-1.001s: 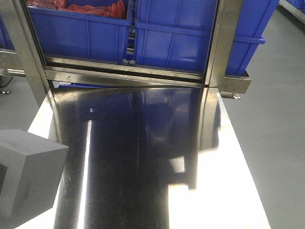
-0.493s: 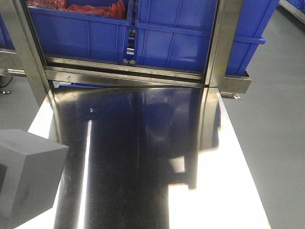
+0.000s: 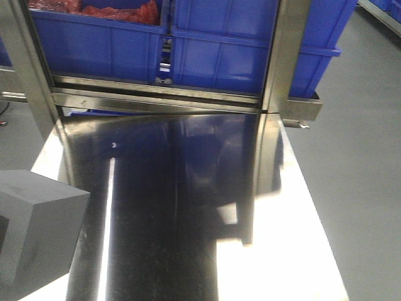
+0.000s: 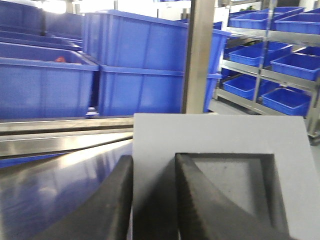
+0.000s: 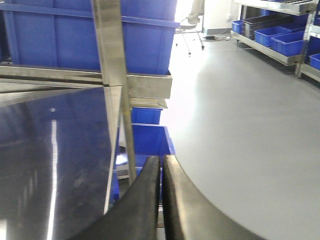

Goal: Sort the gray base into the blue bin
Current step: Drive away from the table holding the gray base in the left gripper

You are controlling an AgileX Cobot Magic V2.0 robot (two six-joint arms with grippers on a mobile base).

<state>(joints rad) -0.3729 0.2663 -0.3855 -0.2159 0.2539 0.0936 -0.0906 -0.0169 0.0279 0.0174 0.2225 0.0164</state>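
Lower left, the left end effector (image 4: 154,172) pinches the matte gray base (image 4: 220,145) by its recess wall. The right end effector (image 5: 161,165) is pressed together.

There was one gray base (image 3: 37,232), near left, and one steel table (image 3: 294,251). At least three large blue bins (image 3: 100,44) stood at the far edge, behind two steel posts (image 3: 282,56). At least six smaller bins (image 4: 290,100) filled shelves (image 4: 287,76) far right. Two grippers showed: the left gripper (image 4: 154,167) and right gripper (image 5: 161,160).
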